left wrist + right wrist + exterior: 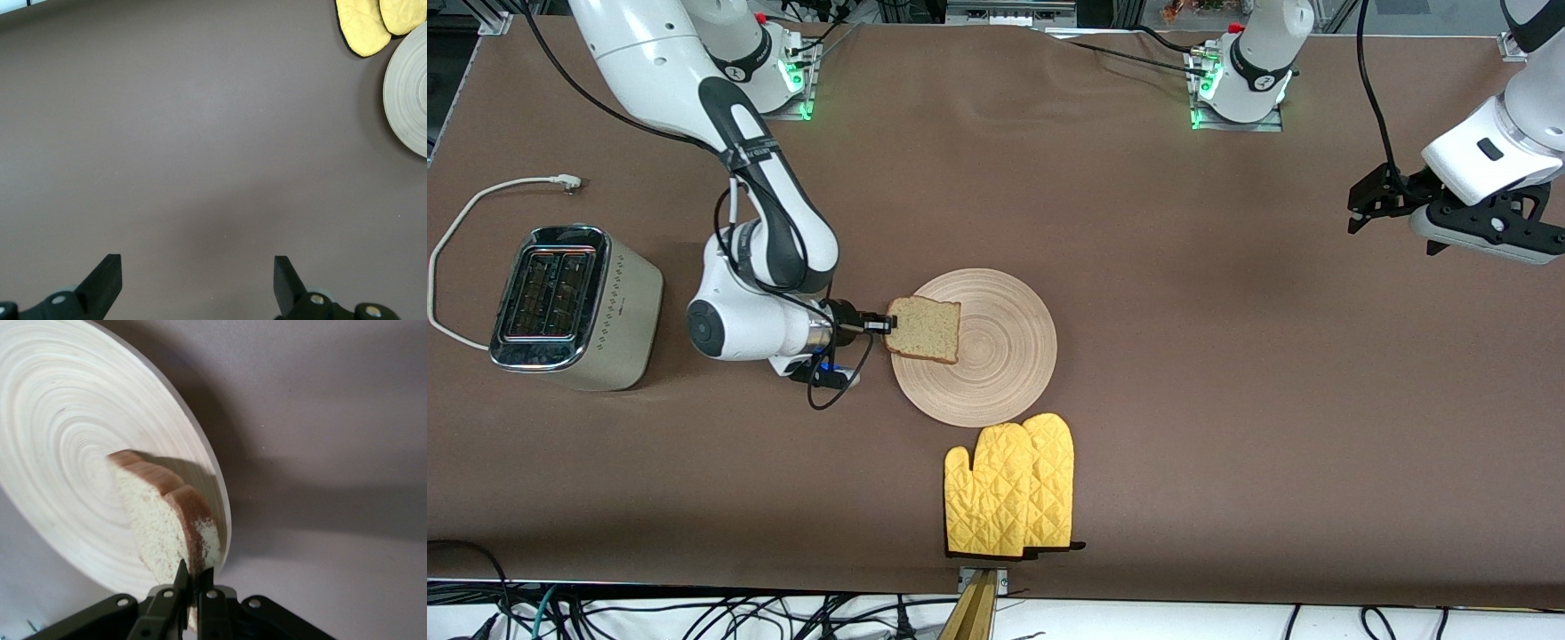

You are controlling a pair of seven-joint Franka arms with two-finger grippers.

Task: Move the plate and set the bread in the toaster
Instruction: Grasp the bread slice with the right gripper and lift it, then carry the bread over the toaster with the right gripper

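My right gripper (889, 324) is shut on one edge of the bread (925, 329), a light brown speckled slice with a darker crust. It holds the slice over the rim of the plate (996, 356) at the side toward the right arm's end. The right wrist view shows the fingers (181, 577) pinching the bread (167, 520) just above the ringed beige plate (60, 440). The cream toaster (574, 307) with a chrome top stands toward the right arm's end of the table, its slots facing up. My left gripper (1354, 212) is open and empty, waiting over bare table (195, 260).
Two yellow quilted oven mitts (1009, 489) lie nearer to the front camera than the plate, almost touching its rim. The toaster's white cord (463, 222) loops on the brown cloth beside it. The left wrist view shows the mitts (373, 23) and the plate's rim (410, 93).
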